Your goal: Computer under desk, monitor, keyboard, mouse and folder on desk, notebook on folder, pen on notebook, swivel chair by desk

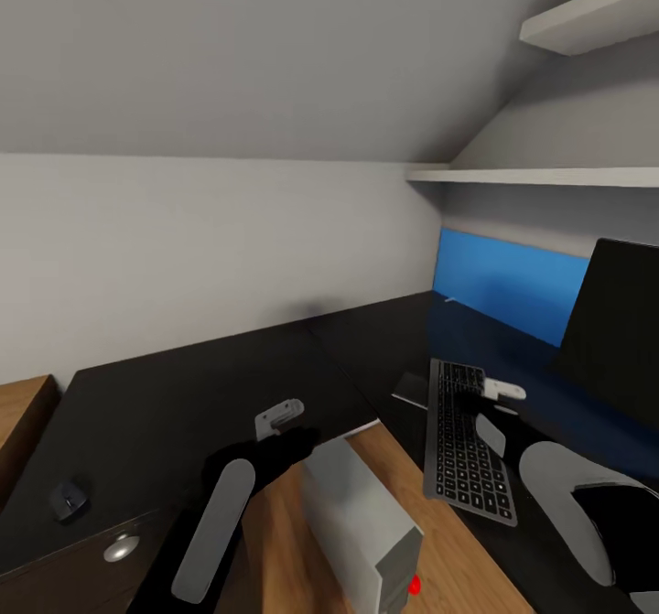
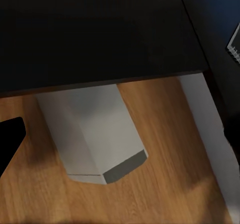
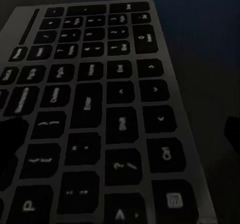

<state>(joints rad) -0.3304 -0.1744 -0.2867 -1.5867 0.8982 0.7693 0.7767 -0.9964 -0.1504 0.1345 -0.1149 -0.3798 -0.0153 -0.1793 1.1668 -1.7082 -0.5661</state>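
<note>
- Head view: the desk point(image 1: 183, 394) runs in an L, its glossy black top meeting a blue back panel point(image 1: 508, 285) at the right.
- The keyboard point(image 1: 465, 440) lies on the desk's right wing, with its near end past the desk's edge, over the wood floor point(image 1: 448, 541).
- The monitor point(image 1: 613, 330) stands on the desk to the right of the keyboard, its black screen turned towards the keyboard.
- The mouse point(image 1: 68, 500) sits on the desk's left wing, near the front edge, well apart from the keyboard, above a drawer with a round silver knob point(image 1: 121, 548).
- The computer point(image 1: 361, 513) stands on the floor in the desk's inner corner, its far end under the desk's edge; the left wrist view shows it point(image 2: 95, 134) the same way, partly under the black top.
- The left gripper point(image 1: 279, 417) hovers over the desk's edge above the computer; I cannot tell how far its fingers are apart, and nothing shows between them.
- The right gripper point(image 1: 499, 393) is over the keyboard's right side; the right wrist view looks close onto the keys point(image 3: 95, 114). Whether it grips the keyboard I cannot tell.
- White shelves point(image 1: 549, 175) hang on the wall above the back panel, under a sloped ceiling.
</note>
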